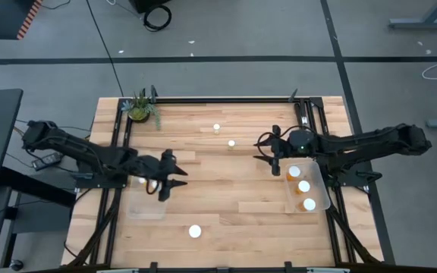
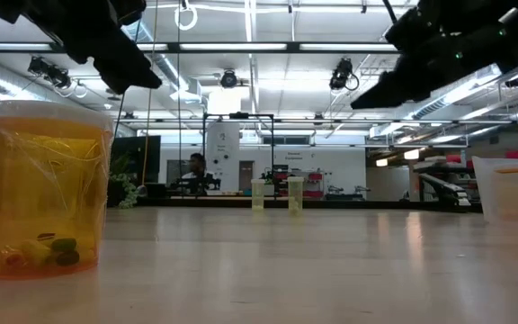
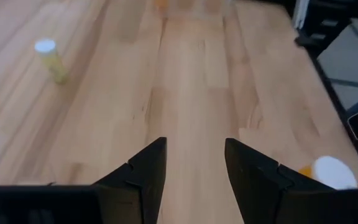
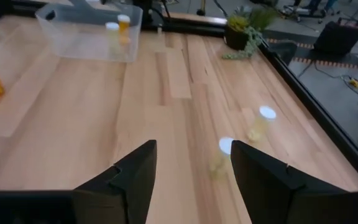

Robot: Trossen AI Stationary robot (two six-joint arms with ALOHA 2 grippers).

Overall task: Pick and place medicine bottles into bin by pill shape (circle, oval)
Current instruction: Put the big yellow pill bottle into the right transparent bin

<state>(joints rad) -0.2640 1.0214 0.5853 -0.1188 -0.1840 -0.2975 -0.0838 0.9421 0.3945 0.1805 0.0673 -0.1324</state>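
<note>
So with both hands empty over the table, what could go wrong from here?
1. The two small bottles near the plant stand close together; the open right hand reaching for one may topple the other.
2. The left hand, also open, hangs right beside the left bin; coming down it might clip the wall.
3. The large bottle sits near the table's front edge and could roll off if nudged.

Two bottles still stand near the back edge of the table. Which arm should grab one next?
Right, probably. The right gripper hangs open just in front of the two bottles, which show past its fingers in its wrist view. The left gripper is farther off.
</note>
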